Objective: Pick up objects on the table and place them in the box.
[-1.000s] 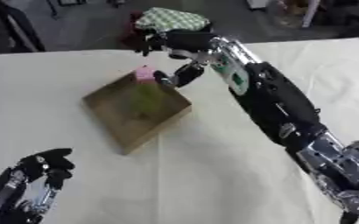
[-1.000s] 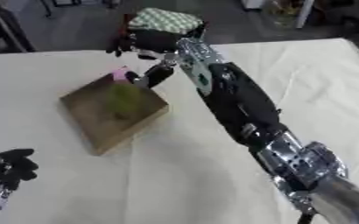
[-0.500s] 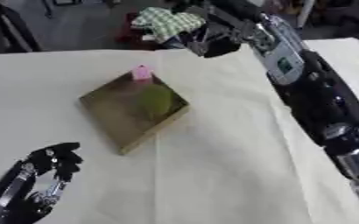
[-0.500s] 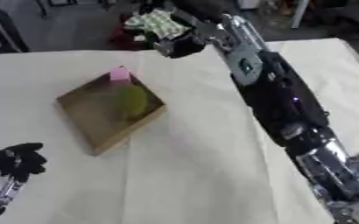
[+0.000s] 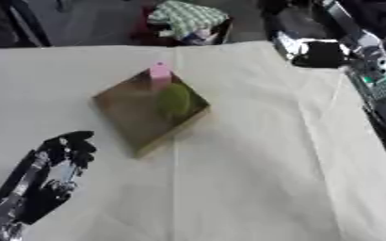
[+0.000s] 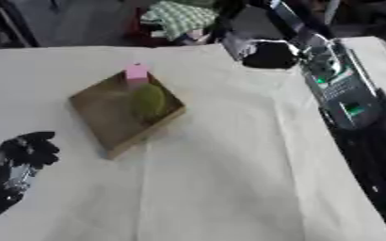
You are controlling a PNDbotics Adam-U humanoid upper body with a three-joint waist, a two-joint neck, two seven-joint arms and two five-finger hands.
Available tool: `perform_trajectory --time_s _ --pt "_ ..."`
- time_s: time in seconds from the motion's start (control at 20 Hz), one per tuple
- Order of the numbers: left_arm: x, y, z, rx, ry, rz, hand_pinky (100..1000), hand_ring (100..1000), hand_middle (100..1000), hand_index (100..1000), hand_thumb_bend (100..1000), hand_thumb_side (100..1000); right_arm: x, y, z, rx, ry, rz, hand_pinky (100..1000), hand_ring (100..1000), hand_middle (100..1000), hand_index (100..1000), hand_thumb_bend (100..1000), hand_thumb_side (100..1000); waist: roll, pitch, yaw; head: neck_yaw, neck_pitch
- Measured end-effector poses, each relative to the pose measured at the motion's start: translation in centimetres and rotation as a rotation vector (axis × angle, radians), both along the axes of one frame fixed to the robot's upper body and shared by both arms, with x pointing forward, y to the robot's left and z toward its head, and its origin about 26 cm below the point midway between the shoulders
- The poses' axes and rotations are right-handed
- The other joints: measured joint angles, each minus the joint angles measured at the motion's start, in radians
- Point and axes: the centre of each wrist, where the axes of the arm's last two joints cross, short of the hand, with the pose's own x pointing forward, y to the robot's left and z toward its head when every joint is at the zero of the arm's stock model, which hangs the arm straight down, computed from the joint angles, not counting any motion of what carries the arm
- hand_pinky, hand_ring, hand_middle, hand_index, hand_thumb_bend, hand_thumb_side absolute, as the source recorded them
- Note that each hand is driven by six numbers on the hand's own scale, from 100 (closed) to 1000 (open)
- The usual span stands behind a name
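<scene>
Trainee: Box (image 5: 139, 117) first. Where is it, and what does it hold?

Operator: It lies on the desk (image 5: 254, 179) toward ten o'clock from the middle, turned so that one corner points to twelve o'clock. A green thing (image 5: 176, 99) lies inside, against the side facing two o'clock. A pink block (image 5: 160, 74) stands upright at the twelve o'clock corner. I cannot tell whether it rests on the floor of the box or on the rim.

Trainee: Why would they sit on that side?

Operator: My guess is that it is the side nearest the right arm, so things set down from there land at that edge.

Trainee: And the hands?

Operator: The left hand (image 5: 60, 153) is at seven o'clock with its fingers up and relaxed, grasping nothing. It looks parked out of the way. The right hand (image 6: 266, 54) hangs at one o'clock over the far edge of the desk. It is blurred, so I cannot tell whether it is released or clenched.

Trainee: Why so far out?

Operator: Probably because no loose thing shows on the desk. The nearest candidate is a checked cloth (image 5: 186, 16) at twelve o'clock, beyond the edge
</scene>
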Motion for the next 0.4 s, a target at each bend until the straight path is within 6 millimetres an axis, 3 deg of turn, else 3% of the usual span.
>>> perform_trajectory --time_s 0.35,0.4 --pt "-0.2 0.5 -0.5 -0.027 0.011 0.059 623 605 599 839 100 754 -2.2 -1.0 -5.3 0.23 0.193 0.01 597 603 604 867 100 549 -0.015 -0.012 -0.044 0.038 0.03" --pt "-0.2 0.5 -0.5 -0.032 0.01 0.065 623 605 599 838 100 755 -2.4 -1.1 -5.9 0.253 0.208 0.0 596 598 600 859 100 455 -0.016 -0.013 -0.048 0.04 0.03"
